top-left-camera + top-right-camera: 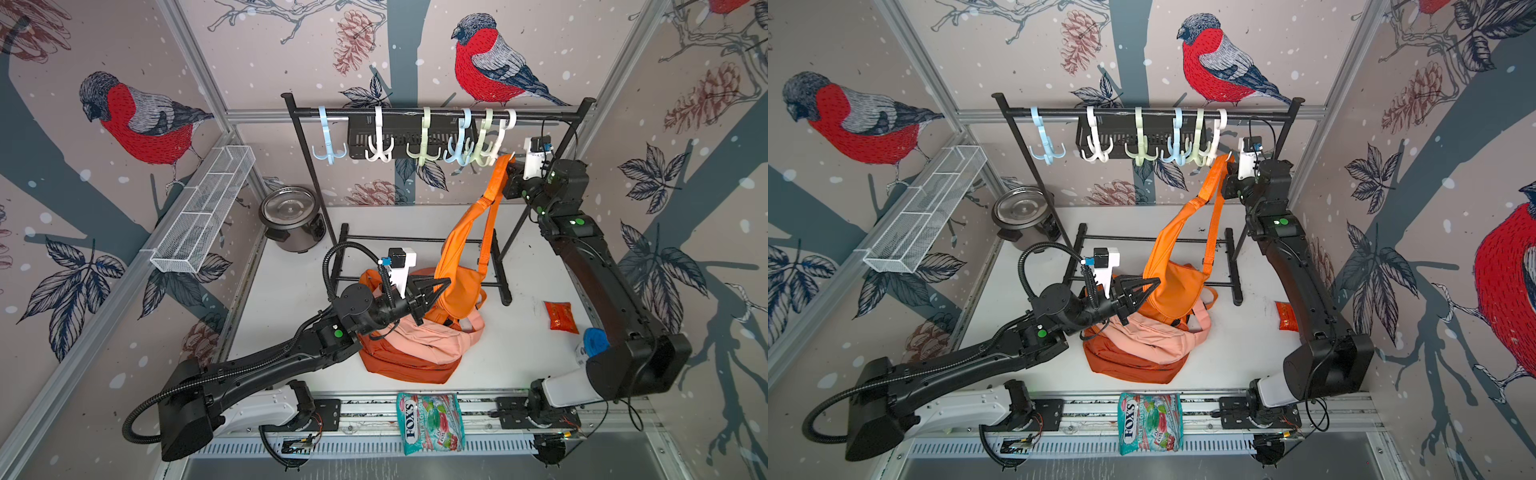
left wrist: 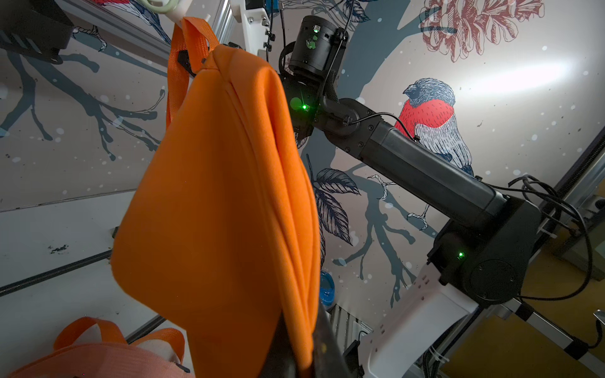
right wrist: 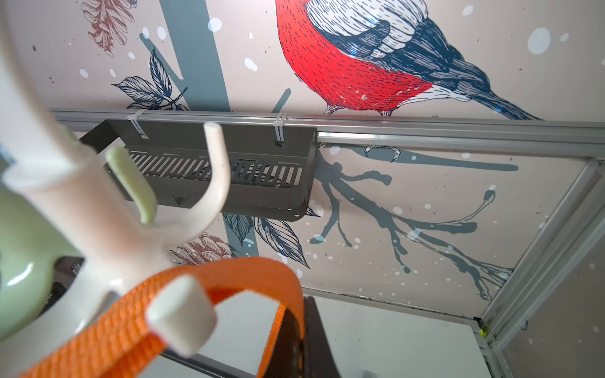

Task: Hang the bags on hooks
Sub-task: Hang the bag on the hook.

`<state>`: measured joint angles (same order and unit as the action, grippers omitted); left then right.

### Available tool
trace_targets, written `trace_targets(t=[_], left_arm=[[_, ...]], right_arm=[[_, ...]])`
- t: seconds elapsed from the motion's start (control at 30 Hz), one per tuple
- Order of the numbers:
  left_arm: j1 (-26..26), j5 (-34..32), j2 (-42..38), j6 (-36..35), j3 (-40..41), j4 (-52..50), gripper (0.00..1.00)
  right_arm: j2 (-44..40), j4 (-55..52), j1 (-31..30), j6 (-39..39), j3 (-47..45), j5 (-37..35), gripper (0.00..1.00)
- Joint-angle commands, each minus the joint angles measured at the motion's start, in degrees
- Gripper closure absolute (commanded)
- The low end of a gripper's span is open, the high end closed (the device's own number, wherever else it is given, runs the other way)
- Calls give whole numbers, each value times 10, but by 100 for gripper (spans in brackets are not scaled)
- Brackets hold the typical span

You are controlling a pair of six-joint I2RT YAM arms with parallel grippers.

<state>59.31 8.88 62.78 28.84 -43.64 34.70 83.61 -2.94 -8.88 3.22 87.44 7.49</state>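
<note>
Most of both top views is filled by a white table [image 1: 519, 357], and across its far side stands a black rack [image 1: 357, 112] with six plastic hooks strung along its top bar. In front of the rack a peach and rust backpack [image 1: 415, 349] lies slumped on the table.

Over the backpack hangs the orange bag [image 1: 461, 257], raised between the two arms. From above it cannot be told whether its lower end touches the backpack. Its strap [image 1: 496, 183] climbs steeply to the white hook [image 1: 500, 139] at the right end of the bar.

The right gripper [image 1: 510, 167] sits just beside that hook, closed on the strap near its top. The left gripper [image 1: 444, 283] is lower, with its tips against the bag's side.

From above, the cloth hides how the left jaws stand. The left wrist view settles it. There the bag [image 2: 212, 196] fills the middle, and its bottom corner runs down between the two dark fingers [image 2: 278, 347], pinched tight.

The top views are also too coarse to show how the strap meets the hook. In the right wrist view the strap [image 3: 229, 271] curves round behind one blunt prong of the white hook [image 3: 98, 229] and touches it. The strap's far side drops into the closed black finger [image 3: 307, 333]. Whether the prong carries any weight cannot be told.
</note>
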Motion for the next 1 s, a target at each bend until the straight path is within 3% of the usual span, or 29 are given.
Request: trace_targets(t=[0.0, 0.03, 0.17, 0.23, 0.67, 0.97], left_arm=[[1, -7, 6, 11, 1, 2, 100], [1, -5, 10, 11, 1, 2, 100], [1, 1, 39, 10, -9, 5, 100], [1, 7, 58, 9, -20, 5, 100], [1, 50, 194, 0, -105, 43, 100], [-1, 50, 256, -7, -159, 60, 100]], right_arm=[[-15, 16, -3, 5, -12, -32, 86], [-20, 17, -4, 7, -17, -41, 82], [-52, 26, -10, 23, -51, -110, 44], [-71, 27, -13, 30, -68, -135, 35], [-218, 25, -22, 71, -188, -217, 19], [-213, -87, -14, 71, -151, -383, 9]])
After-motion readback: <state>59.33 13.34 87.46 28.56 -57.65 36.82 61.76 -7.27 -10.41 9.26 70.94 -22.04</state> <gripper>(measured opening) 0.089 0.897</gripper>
